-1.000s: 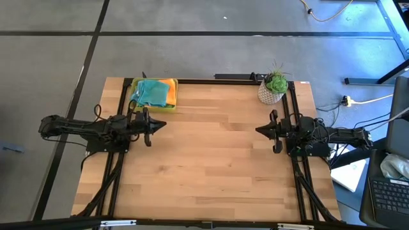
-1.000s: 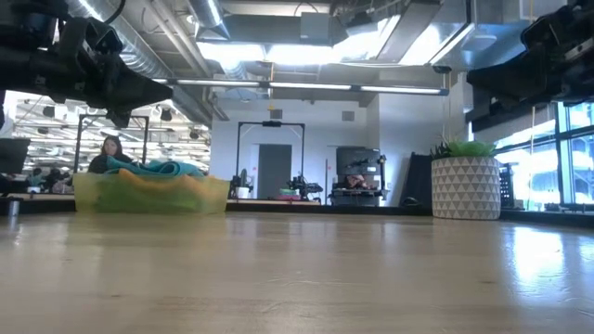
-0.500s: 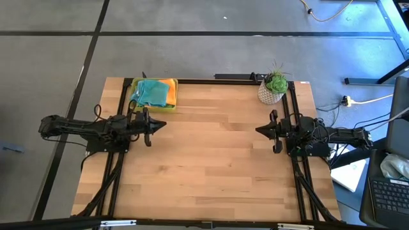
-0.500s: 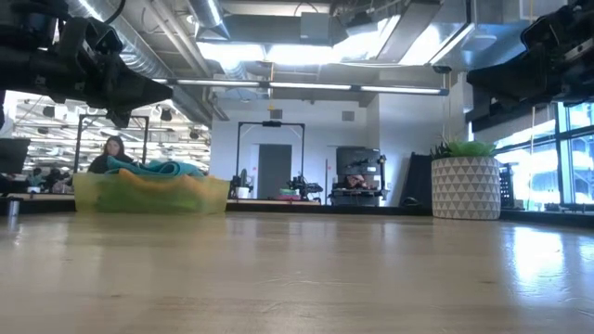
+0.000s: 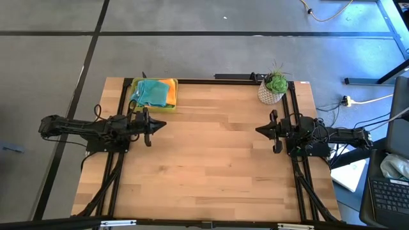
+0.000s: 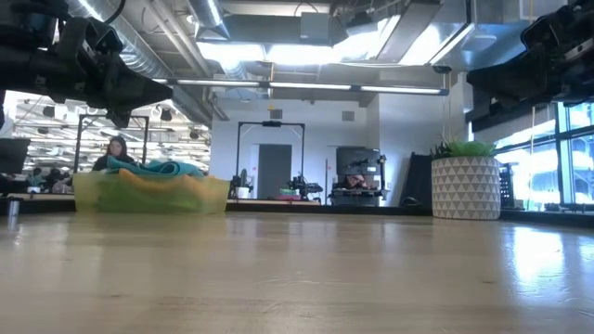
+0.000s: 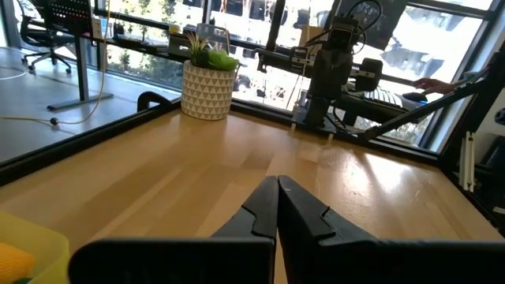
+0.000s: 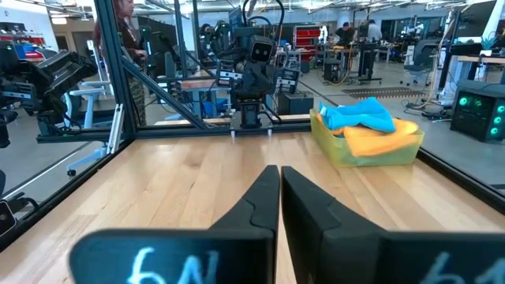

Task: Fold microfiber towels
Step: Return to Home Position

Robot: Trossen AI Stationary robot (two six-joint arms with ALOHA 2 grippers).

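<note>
High view: potted plant (image 5: 273,88) stands near right claw (image 5: 258,130).

Teal+orange towels (image 5: 153,92), yel-grn tray (image 6: 148,199)

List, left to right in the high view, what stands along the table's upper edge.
Yellow-green tray holding the towels → potted plant. Lower in that picture, over the table's sides: left gripper → right gripper, both shut.

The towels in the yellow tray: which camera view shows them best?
The right wrist view: the towels heaped in the tray, teal over orange. High view: tops only. Low view: side-on. Left wrist view: a tray corner.
</note>
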